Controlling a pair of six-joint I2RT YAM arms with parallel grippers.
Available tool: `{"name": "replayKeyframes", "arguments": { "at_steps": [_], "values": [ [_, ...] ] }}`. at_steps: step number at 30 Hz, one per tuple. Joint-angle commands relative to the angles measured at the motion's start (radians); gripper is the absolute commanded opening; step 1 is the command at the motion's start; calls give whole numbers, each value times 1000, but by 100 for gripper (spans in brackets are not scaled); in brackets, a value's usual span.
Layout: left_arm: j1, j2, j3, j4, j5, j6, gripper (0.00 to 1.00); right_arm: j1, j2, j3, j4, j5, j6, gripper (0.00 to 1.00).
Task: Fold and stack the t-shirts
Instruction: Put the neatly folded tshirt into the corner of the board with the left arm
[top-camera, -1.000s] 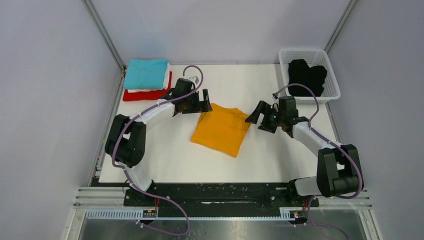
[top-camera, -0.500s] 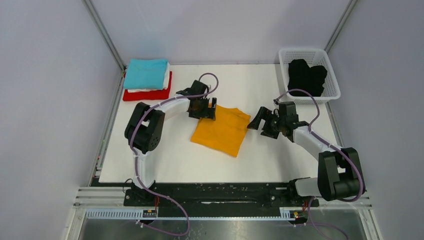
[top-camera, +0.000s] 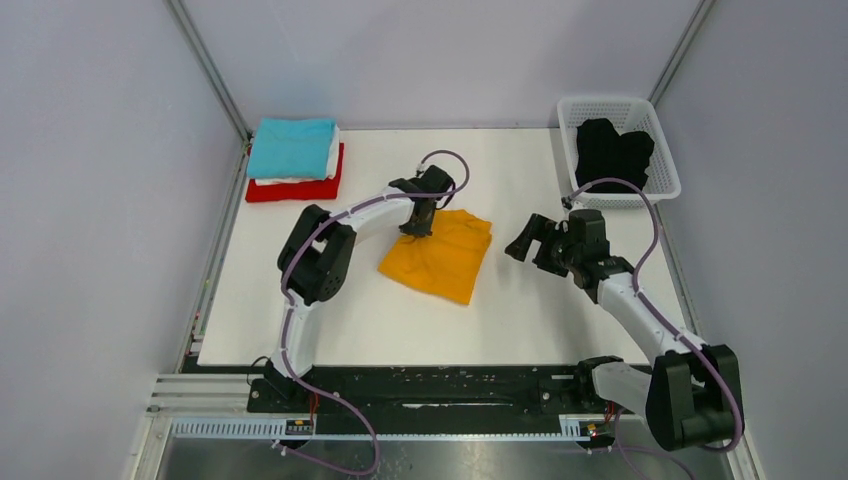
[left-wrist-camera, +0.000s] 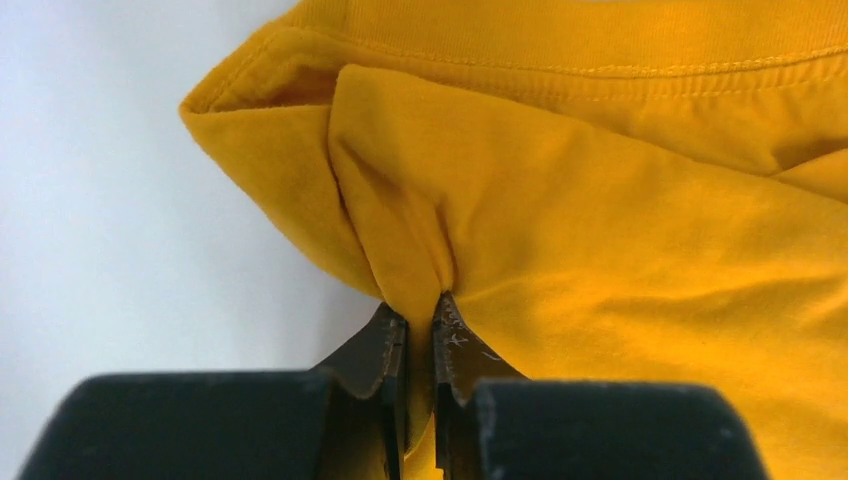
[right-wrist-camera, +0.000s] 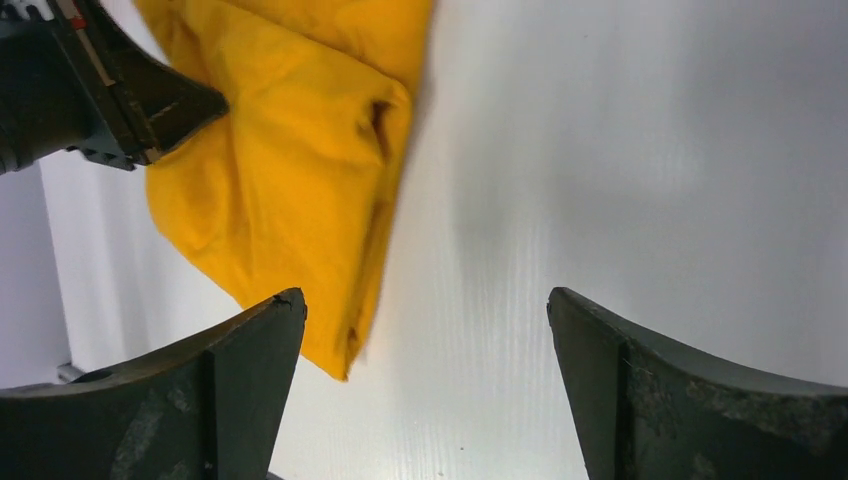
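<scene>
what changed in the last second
The left gripper came down onto the orange shirt and pinched a fold near its far left corner, bunching it. The right gripper, open, backed slightly away. The folded stack, basket and black shirt stayed put.

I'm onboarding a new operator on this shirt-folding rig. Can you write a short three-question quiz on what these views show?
1. Which gripper pinches the orange-yellow t-shirt?
2. True or false: the right gripper is shut.
3. The white basket holds: A) a blue cup, B) a black t-shirt, C) nothing.

Key:
1. The left gripper, shut on a fold of the cloth.
2. False: it is open and holds nothing.
3. B.
</scene>
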Motion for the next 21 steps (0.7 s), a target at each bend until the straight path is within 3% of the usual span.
{"name": "replayKeyframes", "arguments": {
  "at_steps": [1,10,21],
  "values": [
    [59,3,116,-125,-353,37,0,-1,-89,-20,-27,133,-35,99],
    [173,-12,270,-27,-590,303,0,-2,-166,-51,-30,250,-45,100],
    [302,6,406,229,-644,677,0,-1,-129,-40,-30,265,-49,100]
  ]
}}
